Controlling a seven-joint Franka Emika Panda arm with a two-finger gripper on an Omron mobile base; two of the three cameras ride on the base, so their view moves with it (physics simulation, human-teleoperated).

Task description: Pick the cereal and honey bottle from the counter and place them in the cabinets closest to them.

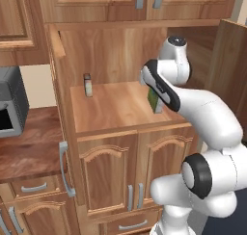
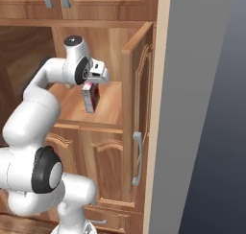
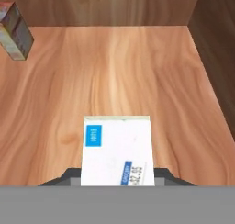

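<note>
Inside, the open cabinet [image 1: 120, 60] offers a wide wooden shelf [image 1: 111, 109] with bare boards on all sides of the gripper [image 2: 90, 96], its doors swung wide to left and right. The cereal [image 2: 90, 98] box hangs clamped between the pincer's fingers just above the shelf's right-hand part, near the front edge, red and white on one face, green on another, its white end panel with blue labels facing the hand camera. A small brownish box [image 1: 88, 84] stands upright toward the shelf's back left, well apart from it.
</note>
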